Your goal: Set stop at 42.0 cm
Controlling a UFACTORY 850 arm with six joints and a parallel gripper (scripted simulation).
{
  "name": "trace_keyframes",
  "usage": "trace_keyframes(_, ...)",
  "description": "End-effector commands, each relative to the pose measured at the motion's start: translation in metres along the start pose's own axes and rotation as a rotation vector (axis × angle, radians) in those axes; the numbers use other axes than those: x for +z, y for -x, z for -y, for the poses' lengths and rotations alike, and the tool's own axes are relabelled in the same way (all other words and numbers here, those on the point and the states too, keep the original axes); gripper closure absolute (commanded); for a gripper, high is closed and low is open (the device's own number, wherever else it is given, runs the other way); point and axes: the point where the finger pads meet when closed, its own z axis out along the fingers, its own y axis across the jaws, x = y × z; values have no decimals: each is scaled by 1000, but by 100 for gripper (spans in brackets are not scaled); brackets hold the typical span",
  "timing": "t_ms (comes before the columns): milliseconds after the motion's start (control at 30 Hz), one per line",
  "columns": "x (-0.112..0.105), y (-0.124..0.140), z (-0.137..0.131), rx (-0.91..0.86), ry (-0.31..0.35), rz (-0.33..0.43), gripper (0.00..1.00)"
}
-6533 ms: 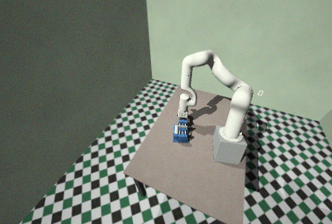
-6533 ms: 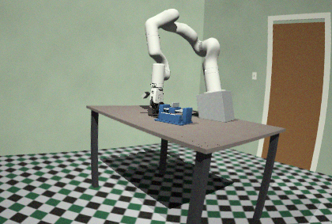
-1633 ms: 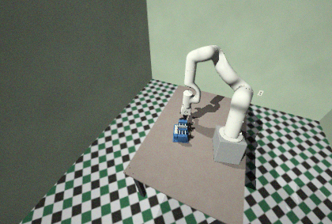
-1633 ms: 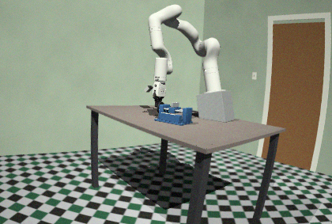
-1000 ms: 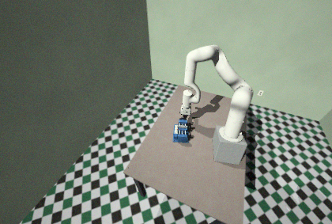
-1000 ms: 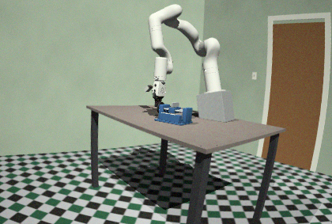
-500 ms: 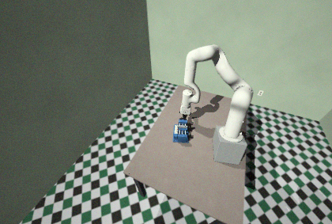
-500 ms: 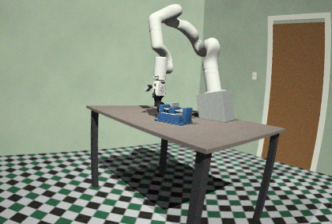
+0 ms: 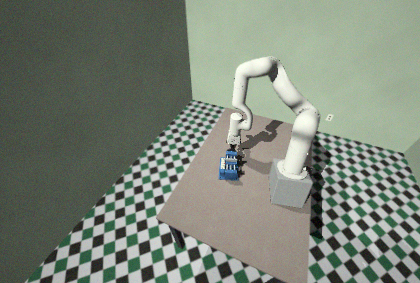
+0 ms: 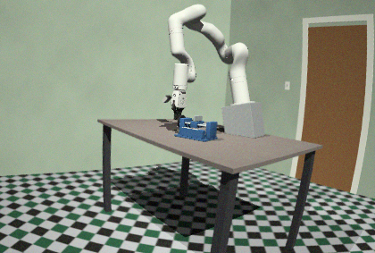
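Note:
A small blue stop fixture (image 9: 229, 166) with grey rails sits on the brown table, a little left of the arm's base; it also shows in the exterior view (image 10: 196, 130). My gripper (image 9: 232, 151) points straight down at the fixture's far end and is shut on the handwheel there, which is too small to make out clearly. In the exterior view the gripper (image 10: 178, 114) reaches down to the fixture's left end. The stop's position along the rails is too small to read.
The arm's grey base block (image 9: 290, 185) stands on the table right of the fixture. The table's edges lie close on the left (image 9: 195, 164). A brown door (image 10: 334, 105) is in the right wall.

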Motion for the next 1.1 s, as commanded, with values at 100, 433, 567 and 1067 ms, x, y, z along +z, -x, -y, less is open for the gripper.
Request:
trace_keyframes(100,-2,0,6,0,-1,0,94)
trace_keyframes(433,-2,0,13,0,-1,0,94)
trace_keyframes(567,-1,0,17,0,-1,0,94)
trace_keyframes(1067,21,0,38,0,-1,0,94)
